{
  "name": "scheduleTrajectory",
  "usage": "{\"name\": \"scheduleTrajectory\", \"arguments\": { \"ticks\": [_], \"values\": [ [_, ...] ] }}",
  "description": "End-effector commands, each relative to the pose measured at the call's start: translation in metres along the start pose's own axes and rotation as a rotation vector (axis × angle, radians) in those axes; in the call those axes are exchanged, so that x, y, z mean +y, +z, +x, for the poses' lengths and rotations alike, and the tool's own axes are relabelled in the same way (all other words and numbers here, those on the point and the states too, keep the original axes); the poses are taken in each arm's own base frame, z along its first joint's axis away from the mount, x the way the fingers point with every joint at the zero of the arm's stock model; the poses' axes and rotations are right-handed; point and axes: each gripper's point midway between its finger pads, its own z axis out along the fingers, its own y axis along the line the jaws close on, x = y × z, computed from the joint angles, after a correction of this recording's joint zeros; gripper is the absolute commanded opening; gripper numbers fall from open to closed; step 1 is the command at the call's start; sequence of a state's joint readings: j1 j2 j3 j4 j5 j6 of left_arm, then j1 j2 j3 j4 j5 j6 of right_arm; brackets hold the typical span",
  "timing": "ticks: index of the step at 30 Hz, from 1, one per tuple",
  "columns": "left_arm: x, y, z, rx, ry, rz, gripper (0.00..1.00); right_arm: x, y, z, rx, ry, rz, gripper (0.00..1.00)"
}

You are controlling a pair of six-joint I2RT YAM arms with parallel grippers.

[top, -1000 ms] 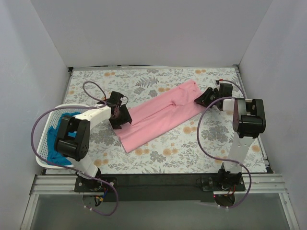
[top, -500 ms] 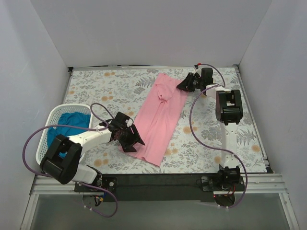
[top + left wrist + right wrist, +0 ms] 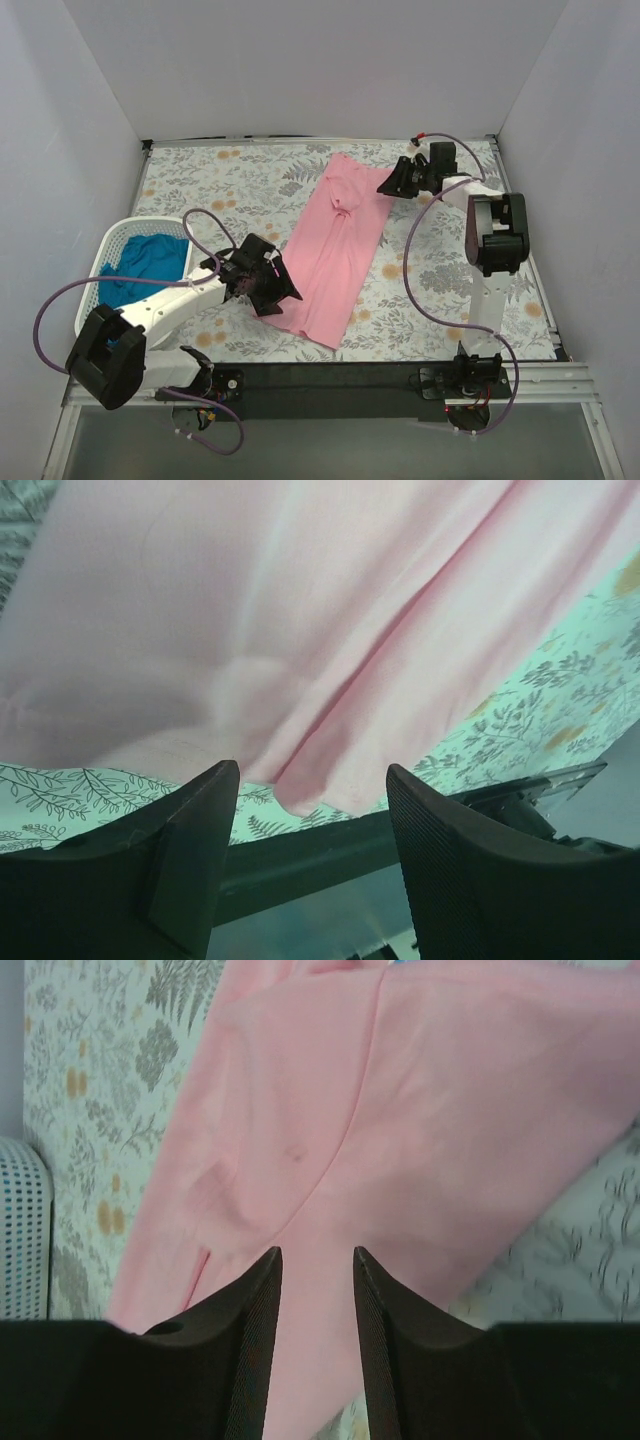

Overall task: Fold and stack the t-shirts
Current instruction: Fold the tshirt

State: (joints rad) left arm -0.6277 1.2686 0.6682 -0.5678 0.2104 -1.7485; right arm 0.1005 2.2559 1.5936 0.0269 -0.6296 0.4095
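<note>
I am reading the pink t-shirt as lying flat on the tabletop, already narrowed to a long strip. Its long axis is running from the far end, just beside the right gripper, down to the near end, just beside the left gripper. From the left gripper the cloth is lying to the right and slightly beyond. In the left wrist view the near hem is showing past the fingertips with a raised crease down the middle. That gripper's jaws are standing well apart with nothing between them. From the right gripper the cloth is lying to the left and nearer. In its wrist view the jaws are standing apart by a narrow gap, and I am seeing no cloth pinched in it. The teal t-shirt is sitting bunched in the white basket, well to the left of the left gripper, not yet folded. I am judging the lengthwise fold as done and a crosswise fold as the step in hand. Each arm is sitting nearer one end of the strip, the left to the near hem and the right to the far end. I am expecting the next grasp to call for both corners of one short edge, or the strip will skew.
</note>
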Motion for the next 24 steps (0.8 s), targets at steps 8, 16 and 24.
{"name": "scheduleTrajectory", "arguments": {
  "ticks": [8, 16, 24],
  "values": [
    [-0.016, -0.060, -0.091, -0.484, 0.248, -0.086, 0.60, 0.033, -0.065, 0.074, 0.023, -0.062, 0.023, 0.32],
    [-0.004, -0.092, -0.156, -0.843, 0.382, -0.255, 0.60, 0.017, -0.046, 0.086, 0.035, -0.040, 0.030, 0.25],
    [0.015, -0.069, -0.155, -0.776, 0.363, -0.310, 0.60, -0.027, -0.031, 0.076, 0.028, -0.026, 0.121, 0.23]
  ]
}}
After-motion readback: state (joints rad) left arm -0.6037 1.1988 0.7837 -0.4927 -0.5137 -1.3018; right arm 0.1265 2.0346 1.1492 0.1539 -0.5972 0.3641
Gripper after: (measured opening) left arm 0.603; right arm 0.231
